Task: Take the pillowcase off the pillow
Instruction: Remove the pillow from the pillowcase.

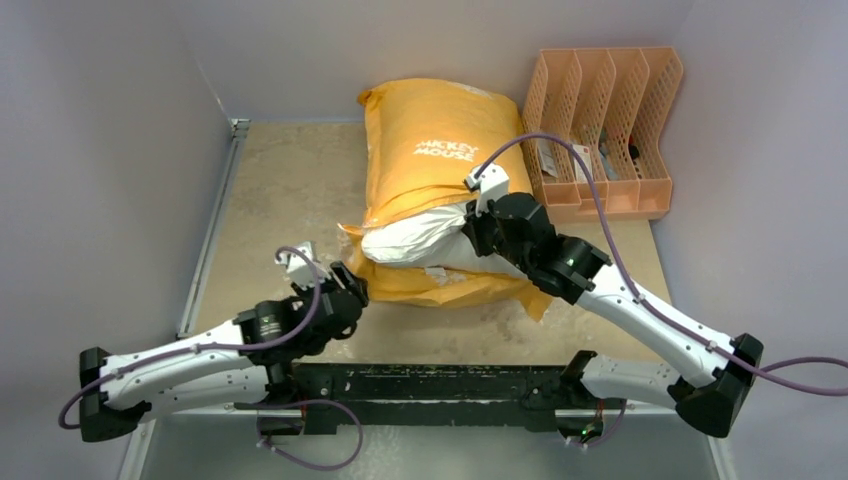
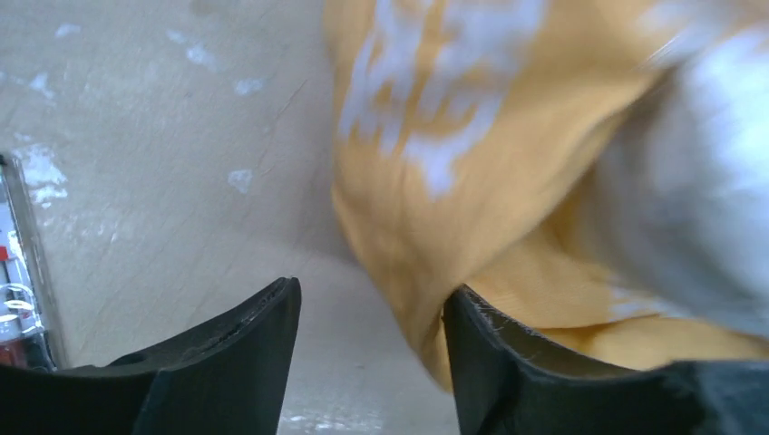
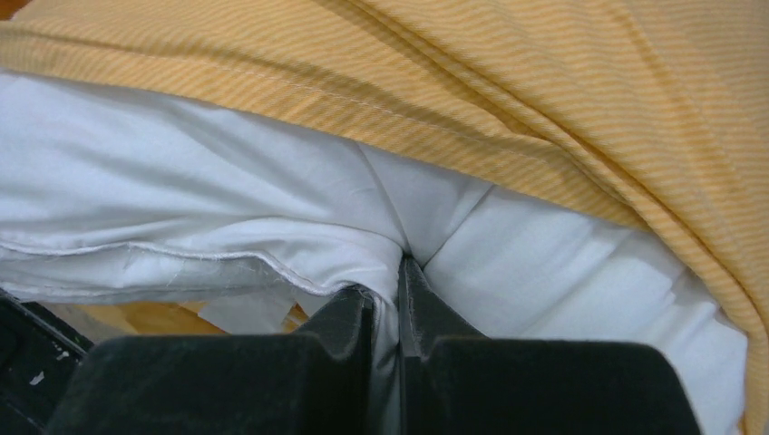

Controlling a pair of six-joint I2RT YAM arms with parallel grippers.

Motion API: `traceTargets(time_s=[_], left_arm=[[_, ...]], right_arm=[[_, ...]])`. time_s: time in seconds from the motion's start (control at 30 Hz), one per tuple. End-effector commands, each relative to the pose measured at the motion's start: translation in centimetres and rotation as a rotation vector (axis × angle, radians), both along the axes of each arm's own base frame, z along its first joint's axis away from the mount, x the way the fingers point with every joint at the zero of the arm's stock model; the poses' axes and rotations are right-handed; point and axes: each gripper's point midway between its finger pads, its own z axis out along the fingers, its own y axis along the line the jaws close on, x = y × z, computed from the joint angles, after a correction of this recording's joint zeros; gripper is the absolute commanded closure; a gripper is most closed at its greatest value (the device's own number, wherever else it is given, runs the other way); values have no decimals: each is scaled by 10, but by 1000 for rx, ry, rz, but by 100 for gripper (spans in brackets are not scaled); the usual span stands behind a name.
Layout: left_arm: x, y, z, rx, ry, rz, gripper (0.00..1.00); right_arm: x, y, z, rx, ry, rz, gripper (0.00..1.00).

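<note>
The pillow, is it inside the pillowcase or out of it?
Mostly inside. Only the near end of the pillow sticks out of the pillowcase; orange fabric covers the rest. The right tool pinches that white end.

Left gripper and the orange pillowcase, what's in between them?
Nothing is. In the left wrist view the open left gripper sits right at the pillowcase edge, over bare table.
</note>
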Motion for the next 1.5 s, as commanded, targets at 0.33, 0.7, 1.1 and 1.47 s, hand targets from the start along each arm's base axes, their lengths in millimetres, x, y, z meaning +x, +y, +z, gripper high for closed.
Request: traceTargets(time_s=[0.33,0.7,1.1,1.47], left_arm=[[25,-61,103,200,-117,-401,26],[96,-82,45,15,48,-602,100],[126,-58,49,47,54,-531,100],[75,-70,43,-141,82,-635,100]], right_arm=[[-28,-18,-16,238,63,-54,100],[-49,-33,-8,260,85,-42,100],[-98,-7,-23,249,126,313,100],[-97,41,34,276,16,538,20]])
